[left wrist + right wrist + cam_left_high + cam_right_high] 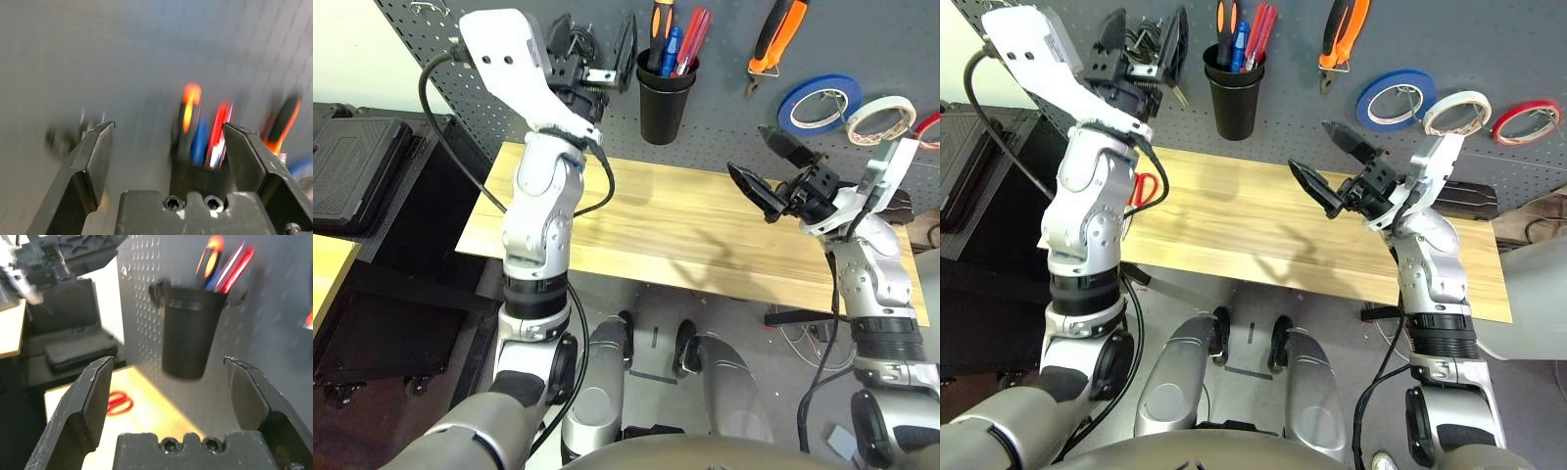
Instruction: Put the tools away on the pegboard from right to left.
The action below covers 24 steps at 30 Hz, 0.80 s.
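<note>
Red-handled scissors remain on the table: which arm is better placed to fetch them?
Probably left: the scissors lie beside its forearm, and the left gripper is open; the right gripper hangs farther off.

Matt perforated metal pegboard (pixel 724 127), smooth pale wood table (pixel 675 230), glossy plastic cup (pixel 664 98).

White tape roll (pixel 1456 114), pliers (pixel 1343 39), screwdriver (pixel 1223 22) on pegboard (pixel 1449 39); red-handled scissors (pixel 1143 188) flat on tabletop.

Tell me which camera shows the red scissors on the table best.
The right wrist view: the red scissors lie in the open on the table. In the left eye view the left arm hides them.
</note>
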Each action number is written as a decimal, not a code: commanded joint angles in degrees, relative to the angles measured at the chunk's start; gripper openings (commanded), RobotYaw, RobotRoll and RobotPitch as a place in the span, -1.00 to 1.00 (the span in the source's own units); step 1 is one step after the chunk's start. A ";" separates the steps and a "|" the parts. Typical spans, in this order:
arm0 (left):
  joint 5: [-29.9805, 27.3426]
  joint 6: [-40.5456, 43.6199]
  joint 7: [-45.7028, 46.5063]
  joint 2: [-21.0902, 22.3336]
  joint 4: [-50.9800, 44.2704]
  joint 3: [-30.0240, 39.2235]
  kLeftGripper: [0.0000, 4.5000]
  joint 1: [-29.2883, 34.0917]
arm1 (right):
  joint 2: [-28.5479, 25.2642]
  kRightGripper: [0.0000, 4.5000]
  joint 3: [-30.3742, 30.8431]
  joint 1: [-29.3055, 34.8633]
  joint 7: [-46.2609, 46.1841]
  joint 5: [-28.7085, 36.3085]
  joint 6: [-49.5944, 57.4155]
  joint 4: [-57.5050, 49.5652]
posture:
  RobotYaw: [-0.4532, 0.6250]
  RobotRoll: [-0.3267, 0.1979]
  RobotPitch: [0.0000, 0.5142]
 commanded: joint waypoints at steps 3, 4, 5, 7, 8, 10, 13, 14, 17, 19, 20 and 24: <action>1.64 4.27 -1.52 3.79 -1.26 -1.16 0.99 7.17 | -2.01 1.00 5.93 2.35 -2.68 -6.50 6.33 -2.89 | 0.33 0.25 0.08; 2.41 3.56 -1.80 4.55 -0.27 -1.31 0.99 8.78 | -2.06 1.00 7.29 2.67 -3.10 -7.85 7.05 -3.10 | 0.33 0.25 0.08; 3.15 2.91 -2.00 5.18 0.84 -1.44 0.99 10.03 | -2.04 1.00 8.64 2.79 -3.63 -9.27 7.72 -3.17 | 0.33 0.25 0.10; 4.69 2.30 -2.11 6.23 3.12 -1.78 0.99 11.44 | -1.64 1.00 10.56 2.74 -4.54 -11.38 8.35 -2.70 | 0.33 0.25 0.14; 5.35 1.93 -2.17 6.60 3.94 -1.93 0.99 11.79 | -1.50 1.00 11.15 2.69 -4.93 -12.06 8.60 -2.46 | 0.33 0.25 0.14; 7.35 0.84 -2.44 7.70 6.52 -2.71 0.99 12.50 | -1.14 1.00 12.37 2.54 -6.07 -13.87 9.25 -1.64 | 0.33 0.25 0.20; 9.74 -0.83 -2.54 8.57 11.64 -3.26 0.99 13.64 | -0.58 1.00 14.57 2.55 -7.61 -16.99 9.68 -0.36 | 0.33 0.25 0.29; 10.32 -1.20 -2.56 8.66 13.17 -3.27 0.99 13.77 | -0.46 1.00 14.96 2.69 -8.10 -17.60 10.20 -0.37 | 0.33 0.25 0.33; 11.72 -2.87 -2.74 8.85 17.98 -2.96 0.99 13.48 | -0.04 1.00 16.16 3.10 -9.00 -19.11 11.13 -0.64 | 0.32 0.25 0.40; 12.31 -4.10 -3.31 9.15 21.52 -2.87 0.99 12.77 | 0.38 1.00 17.07 3.43 -9.33 -19.89 11.31 -0.92 | 0.32 0.25 0.44; 12.52 -4.47 -3.53 9.23 23.21 -2.79 0.99 12.36 | 0.58 1.00 17.49 3.58 -9.54 -20.29 11.64 -1.02 | 0.32 0.25 0.46; 13.23 -6.70 -4.27 9.46 29.35 -2.62 0.99 10.32 | 1.12 1.00 18.97 4.28 -10.35 -21.74 12.28 -1.14 | 0.29 0.25 0.56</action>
